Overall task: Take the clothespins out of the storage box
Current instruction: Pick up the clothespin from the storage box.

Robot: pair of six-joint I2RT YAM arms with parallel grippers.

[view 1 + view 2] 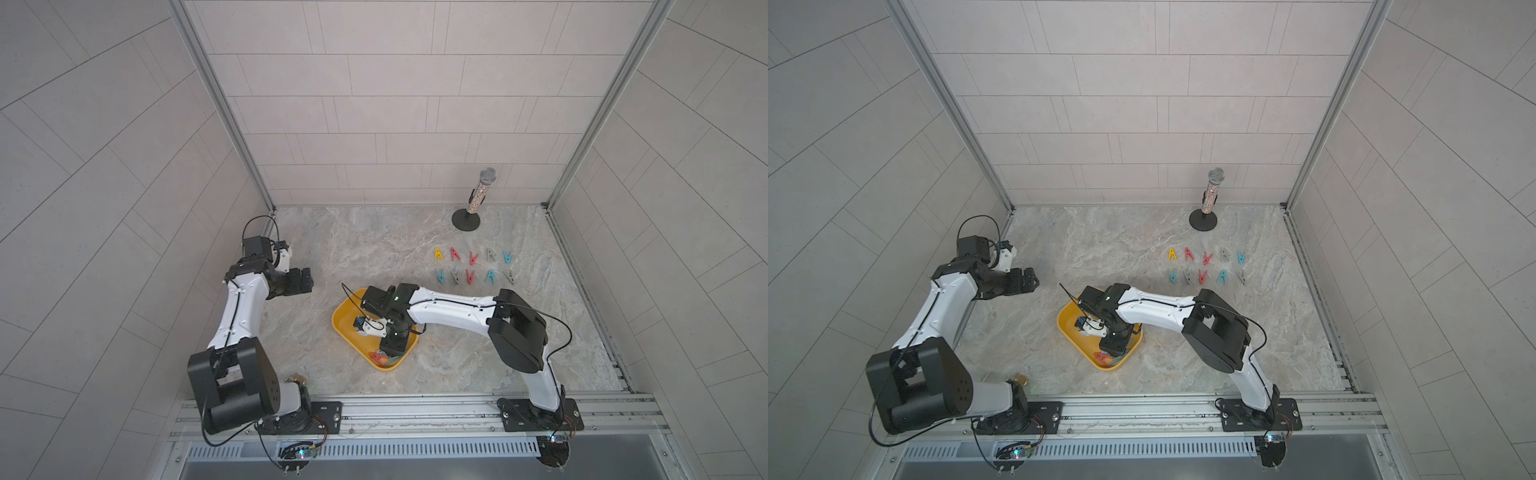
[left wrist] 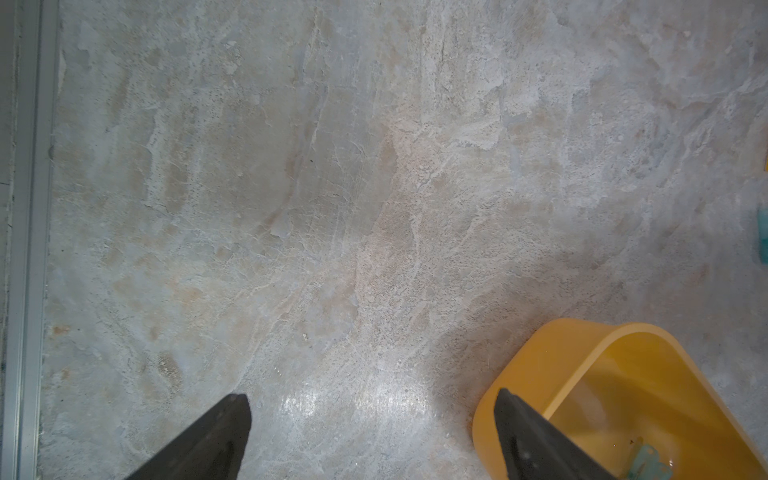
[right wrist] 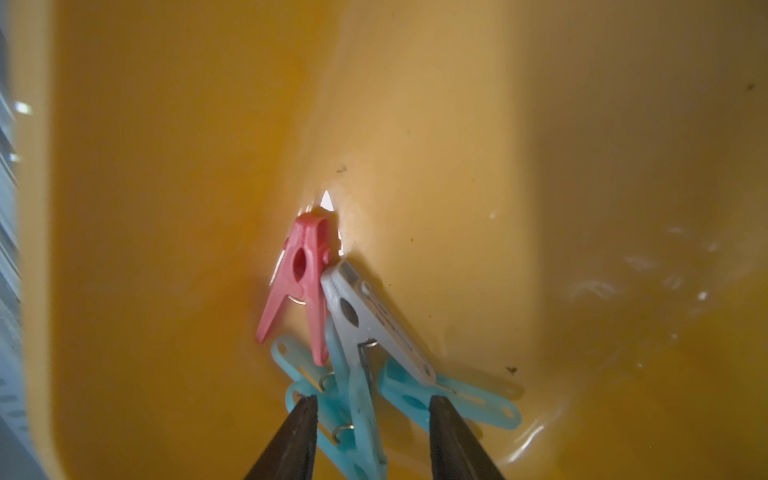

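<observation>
Storage box [image 1: 345, 320] [image 1: 1068, 326] is sitting mid-tabletop [image 1: 365, 245], skewed, nearer the front rail than the back wall. R arm [image 1: 449, 305] is reaching across & down into it, R jaws pointing at the box floor by the corner closest to the rail. In the R wrist view those jaws are standing apart, released, clenching nothing. Their black fingertips [image 3: 299, 419] are straddling a tangle of teal pegs [image 3: 357, 407], w/ one teal peg lying btwn the tips. Just beyond, a red peg [image 3: 301, 270] & a grey peg [image 3: 361, 316] are leaning together, touching, overlapping the teal ones. In both top views that same small heap [image 1: 377, 356] [image 1: 1102, 356] is showing at the box's near corner, partly under the R wrist.

Other clothespins [image 1: 472, 258] [image 1: 1206, 258] are lying out on the tabletop, well apart from the box, toward the back on the R side, in 2 rows of 5. Back row: yellow peg [image 1: 438, 254], red, red, grey, teal. Front row: teal, grey, red, teal, grey.

L arm [image 1: 241, 307] is hanging off to the L, L jaws spread wide, gripping nothing, hovering over bare tabletop near the side rail. L wrist view is catching a corner of the box [image 2: 540, 361] beside one fingertip [image 2: 528, 436].

Glittery mic [image 1: 482, 189] on a black round stand is standing near the back R corner, beyond the rows.
</observation>
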